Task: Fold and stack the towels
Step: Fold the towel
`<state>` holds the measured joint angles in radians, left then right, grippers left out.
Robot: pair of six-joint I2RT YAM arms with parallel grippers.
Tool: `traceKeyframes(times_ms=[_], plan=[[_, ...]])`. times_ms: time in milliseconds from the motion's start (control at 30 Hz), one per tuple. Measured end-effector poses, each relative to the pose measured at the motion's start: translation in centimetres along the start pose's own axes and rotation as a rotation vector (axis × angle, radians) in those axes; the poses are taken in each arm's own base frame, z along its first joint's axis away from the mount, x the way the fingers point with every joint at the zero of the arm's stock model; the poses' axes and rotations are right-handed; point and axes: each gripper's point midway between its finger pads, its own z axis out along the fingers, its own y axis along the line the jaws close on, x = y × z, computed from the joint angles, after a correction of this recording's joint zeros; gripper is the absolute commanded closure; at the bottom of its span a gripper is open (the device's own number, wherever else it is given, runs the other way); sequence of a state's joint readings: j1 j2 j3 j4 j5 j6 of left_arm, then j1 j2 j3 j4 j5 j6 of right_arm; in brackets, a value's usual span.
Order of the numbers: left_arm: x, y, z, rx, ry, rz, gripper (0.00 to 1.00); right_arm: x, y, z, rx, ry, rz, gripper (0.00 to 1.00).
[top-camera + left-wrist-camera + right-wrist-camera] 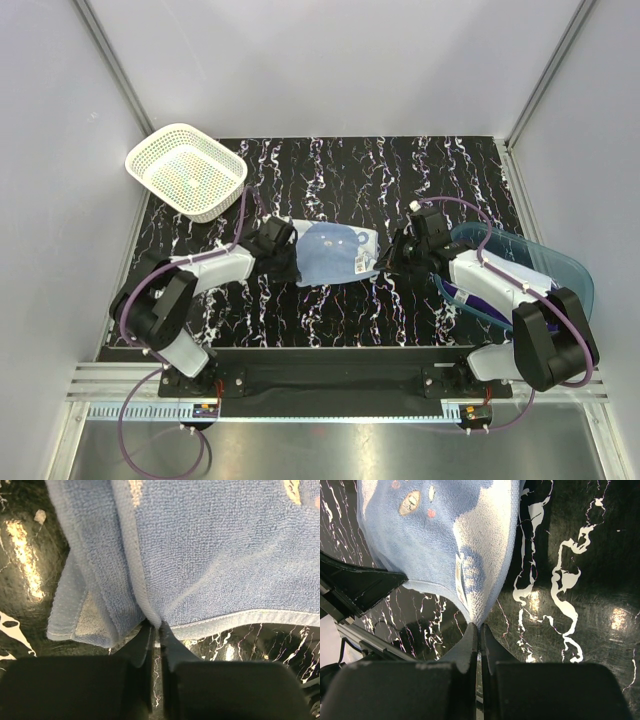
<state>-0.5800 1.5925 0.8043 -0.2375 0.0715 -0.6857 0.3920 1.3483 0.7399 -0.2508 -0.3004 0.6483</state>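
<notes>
Left jaws, right jaws on blue towel's (335, 255) hems; basket (185, 172) well apart

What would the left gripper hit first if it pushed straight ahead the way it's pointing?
The light blue towel: the left gripper is pinched shut on its near hem, so it would likely just bunch the cloth. Beyond that, depth is unclear.

A black worktop (330, 170) veined with white marbling fills the middle of the top view. A white lattice basket (186, 170) sits at its upper left corner, partly over the edge. A light blue towel (335, 255) with a white print lies at centre. A translucent blue tub (555, 265) rests at the right edge.
</notes>
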Motion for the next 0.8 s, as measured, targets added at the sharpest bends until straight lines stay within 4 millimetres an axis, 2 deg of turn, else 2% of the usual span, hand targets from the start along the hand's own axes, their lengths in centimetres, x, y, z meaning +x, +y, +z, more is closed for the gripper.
traceKeyframes(times_ms=[200, 267, 333, 400, 467, 533, 600, 700, 800], plan=[[0.0, 0.0, -0.8, -0.030, 0.040, 0.020, 1.00, -0.1, -0.4, -0.4, 0.030, -0.002, -0.010, 1.00], [-0.2, -0.6, -2.0, -0.018, 0.054, 0.024, 1.00, -0.4, 0.0, -1.3, 0.040, -0.014, -0.019, 1.00], [-0.8, -1.9, -4.3, 0.021, 0.044, 0.029, 1.00, -1.6, 1.2, -3.3, 0.027, -0.062, -0.042, 1.00], [-2.1, -4.0, -7.7, 0.090, 0.002, 0.038, 1.00, -2.9, 2.8, -5.7, 0.000, -0.128, -0.071, 1.00], [-3.9, -6.7, -11.9, 0.191, -0.071, 0.052, 1.00, -4.4, 5.0, -9.2, -0.056, -0.225, -0.108, 1.00], [-5.4, -9.5, -17.1, 0.317, -0.166, 0.064, 1.00, -5.4, 7.3, -13.2, -0.131, -0.329, -0.144, 1.00], [-6.1, -11.9, -22.4, 0.445, -0.249, 0.073, 1.00, -5.8, 9.4, -17.4, -0.218, -0.437, -0.175, 1.00], [-5.7, -14.1, -28.4, 0.592, -0.314, 0.078, 1.00, -5.5, 11.4, -22.9, -0.325, -0.558, -0.195, 1.00], [-4.6, -15.4, -32.1, 0.692, -0.321, 0.069, 1.00, -5.0, 13.2, -28.0, -0.426, -0.659, -0.205, 1.00]])
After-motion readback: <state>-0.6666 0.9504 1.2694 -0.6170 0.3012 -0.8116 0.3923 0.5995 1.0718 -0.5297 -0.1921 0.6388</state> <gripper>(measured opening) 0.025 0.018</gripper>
